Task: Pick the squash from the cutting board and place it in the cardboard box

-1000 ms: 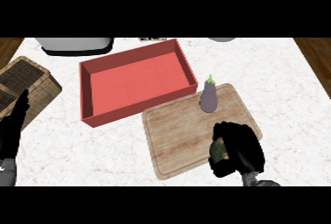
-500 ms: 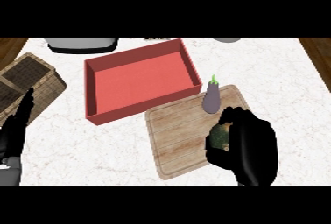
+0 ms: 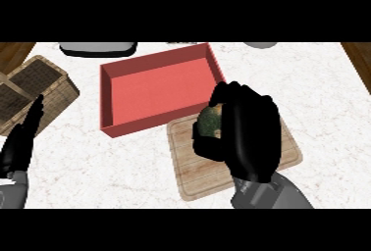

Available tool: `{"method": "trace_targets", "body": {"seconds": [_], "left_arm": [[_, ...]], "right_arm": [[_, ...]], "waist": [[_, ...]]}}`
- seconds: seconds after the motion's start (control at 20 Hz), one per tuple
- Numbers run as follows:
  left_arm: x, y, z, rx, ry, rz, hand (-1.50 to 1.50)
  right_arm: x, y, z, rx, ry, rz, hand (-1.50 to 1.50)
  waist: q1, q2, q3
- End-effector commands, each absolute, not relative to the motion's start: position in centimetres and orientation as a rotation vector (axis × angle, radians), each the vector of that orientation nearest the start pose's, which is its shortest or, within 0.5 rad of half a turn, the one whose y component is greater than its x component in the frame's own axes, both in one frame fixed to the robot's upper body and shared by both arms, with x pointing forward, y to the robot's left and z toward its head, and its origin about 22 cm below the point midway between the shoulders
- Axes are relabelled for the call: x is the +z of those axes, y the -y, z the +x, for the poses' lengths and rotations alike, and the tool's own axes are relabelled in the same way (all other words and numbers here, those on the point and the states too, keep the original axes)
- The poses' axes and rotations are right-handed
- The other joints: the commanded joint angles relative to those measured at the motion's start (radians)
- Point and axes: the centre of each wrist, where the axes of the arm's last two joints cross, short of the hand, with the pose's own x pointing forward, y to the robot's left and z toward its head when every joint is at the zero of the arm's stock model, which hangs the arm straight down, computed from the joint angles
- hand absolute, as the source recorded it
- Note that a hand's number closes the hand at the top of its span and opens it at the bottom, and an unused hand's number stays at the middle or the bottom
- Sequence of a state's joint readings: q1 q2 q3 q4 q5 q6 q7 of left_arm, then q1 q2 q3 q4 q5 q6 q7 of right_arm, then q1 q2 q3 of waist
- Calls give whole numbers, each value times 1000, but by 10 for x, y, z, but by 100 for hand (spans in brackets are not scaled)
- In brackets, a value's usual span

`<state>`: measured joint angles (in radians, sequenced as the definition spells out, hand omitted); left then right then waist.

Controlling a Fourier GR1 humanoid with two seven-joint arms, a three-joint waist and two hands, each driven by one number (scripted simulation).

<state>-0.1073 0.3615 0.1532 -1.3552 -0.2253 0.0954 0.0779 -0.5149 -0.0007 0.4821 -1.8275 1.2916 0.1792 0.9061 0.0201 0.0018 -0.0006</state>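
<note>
- The right hand (image 3: 246,132) is over the far end of the cutting board (image 3: 210,176), its fingers and thumb curled round the squash (image 3: 211,121), a mottled green thing that shows only in the gap at the hand's left side.
- I judge the squash is lifted clear of the board, since the hand looms large toward the viewpoint, but whether it touches the wood below I cannot tell; the hand hides its underside.
- The hand wraps the squash from the right and from above, which leaves the side facing the box unobstructed, a sensible hold for carrying it that way.
- What must serve as the box is a red open tray-like container (image 3: 109,105), just beyond the board's far left corner, its near wall almost touching the board. The task calls it cardboard; it looks red to me.
- The move left looks short: carry the squash up and left over the near wall, lower, then uncurl.
- The risk I'd watch is clipping that wall if the hand travels too low.
- The left hand (image 3: 22,142) rests at the left edge of the surface (image 3: 94,162), fingers straight and pointing up, holding nothing.
- A wicker basket (image 3: 36,83) sits beyond the left hand, well apart from the carrying path.
</note>
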Motion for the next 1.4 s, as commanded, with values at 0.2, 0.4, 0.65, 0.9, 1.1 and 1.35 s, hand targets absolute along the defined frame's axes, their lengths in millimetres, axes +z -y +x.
{"method": "trace_targets", "body": {"seconds": [0.2, 0.4, 0.65, 0.9, 1.1, 1.35], "left_arm": [[18, -361, 270, -236, 1380, 623, 0], [26, -352, 274, -245, 1387, 616, 0], [13, -351, 274, -241, 1402, 621, 0], [20, -331, 286, -261, 1393, 606, 0], [19, -340, 284, -264, 1420, 607, 0], [23, -322, 287, -298, 1434, 584, 0]], "right_arm": [[205, 22, 311, 584, 1567, -1104, 150], [196, 20, 347, 495, 1556, -1030, 150], [194, 17, 384, 492, 1519, -952, 150], [201, 12, 416, 499, 1485, -957, 150], [164, 21, 429, 494, 1415, -1014, 150], [161, 28, 440, 370, 1313, -963, -150]], "waist": [[16, 5, -1], [28, 9, 0], [32, 14, -1], [39, 17, -1], [67, 26, -2], [88, 28, 0]]}}
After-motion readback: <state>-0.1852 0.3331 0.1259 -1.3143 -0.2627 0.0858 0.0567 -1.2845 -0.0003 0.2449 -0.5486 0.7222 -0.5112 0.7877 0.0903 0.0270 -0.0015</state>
